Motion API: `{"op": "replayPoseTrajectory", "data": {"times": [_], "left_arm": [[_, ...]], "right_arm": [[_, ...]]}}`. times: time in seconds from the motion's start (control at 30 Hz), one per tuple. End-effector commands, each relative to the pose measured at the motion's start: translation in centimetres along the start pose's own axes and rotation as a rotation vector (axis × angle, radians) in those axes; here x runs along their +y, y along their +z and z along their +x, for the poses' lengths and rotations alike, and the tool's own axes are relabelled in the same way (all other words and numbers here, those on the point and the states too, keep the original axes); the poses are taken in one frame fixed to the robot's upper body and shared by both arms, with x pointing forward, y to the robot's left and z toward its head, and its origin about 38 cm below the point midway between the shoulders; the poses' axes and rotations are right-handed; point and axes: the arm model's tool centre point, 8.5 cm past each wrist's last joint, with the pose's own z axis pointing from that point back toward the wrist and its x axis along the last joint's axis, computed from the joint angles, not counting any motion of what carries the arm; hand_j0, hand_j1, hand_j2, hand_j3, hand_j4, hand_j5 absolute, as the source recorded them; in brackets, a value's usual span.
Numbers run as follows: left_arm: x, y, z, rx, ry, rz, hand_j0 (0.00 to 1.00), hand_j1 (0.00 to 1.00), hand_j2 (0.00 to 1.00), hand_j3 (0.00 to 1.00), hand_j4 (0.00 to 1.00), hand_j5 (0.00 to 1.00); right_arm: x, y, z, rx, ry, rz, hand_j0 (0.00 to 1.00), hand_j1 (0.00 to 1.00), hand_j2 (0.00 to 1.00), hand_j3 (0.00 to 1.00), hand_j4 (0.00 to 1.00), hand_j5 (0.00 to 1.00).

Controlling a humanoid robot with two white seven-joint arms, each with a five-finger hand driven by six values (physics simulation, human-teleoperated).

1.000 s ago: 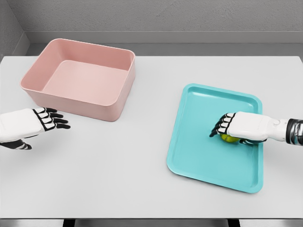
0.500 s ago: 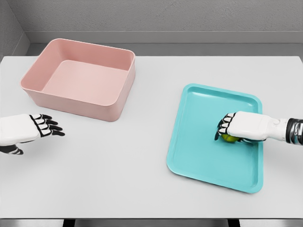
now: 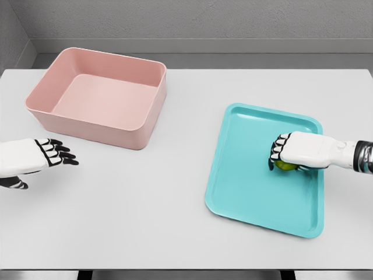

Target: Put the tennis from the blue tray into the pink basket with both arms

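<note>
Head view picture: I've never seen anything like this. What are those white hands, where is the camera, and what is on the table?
It is a simulator's render from a camera on a humanoid robot's head, looking down at a white table. The white shapes are the robot's own hands. The left robot hand hovers over bare table with fingers spread, holding nothing. The right robot hand is curled over a yellow-green tennis ball on the blue tray; only a sliver of the ball shows beneath the fingers. At the far left stands a pink basket, with nothing visible inside. The ball is meant to end up there.
</note>
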Motion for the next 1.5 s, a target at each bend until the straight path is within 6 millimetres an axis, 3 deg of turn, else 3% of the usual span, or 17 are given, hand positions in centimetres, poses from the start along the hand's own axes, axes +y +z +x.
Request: {"op": "replayPoseTrajectory", "data": {"times": [0.0,0.1,0.7,1.13,1.47], "left_arm": [[0.1,0.1,0.0,0.001,0.004,0.004,1.00,1.00,1.00,1.00,1.00,1.00],[0.1,0.0,0.0,-0.001,0.004,0.005,1.00,1.00,1.00,1.00,1.00,1.00],[0.4,-0.1,0.0,-0.004,0.011,0.028,1.00,1.00,1.00,1.00,1.00,1.00],[0.3,-0.2,0.1,-0.005,0.012,0.028,1.00,1.00,1.00,1.00,1.00,1.00],[0.3,-0.3,0.1,-0.006,0.013,0.029,1.00,1.00,1.00,1.00,1.00,1.00]], "right_arm": [[-0.3,0.2,-0.1,0.003,-0.003,-0.011,0.49,0.49,0.49,0.49,0.49,0.49],[-1.0,0.6,-0.5,0.019,0.005,-0.033,0.42,0.42,0.42,0.42,0.42,0.42],[-6.5,0.4,2.3,-0.056,0.129,-0.147,0.38,0.38,0.38,0.38,0.38,0.38],[-10.1,-3.4,4.2,-0.140,0.152,-0.265,0.38,0.38,0.38,0.38,0.38,0.38],[-10.8,-7.0,6.7,-0.233,0.148,-0.261,0.35,0.35,0.35,0.35,0.35,0.35]]}}
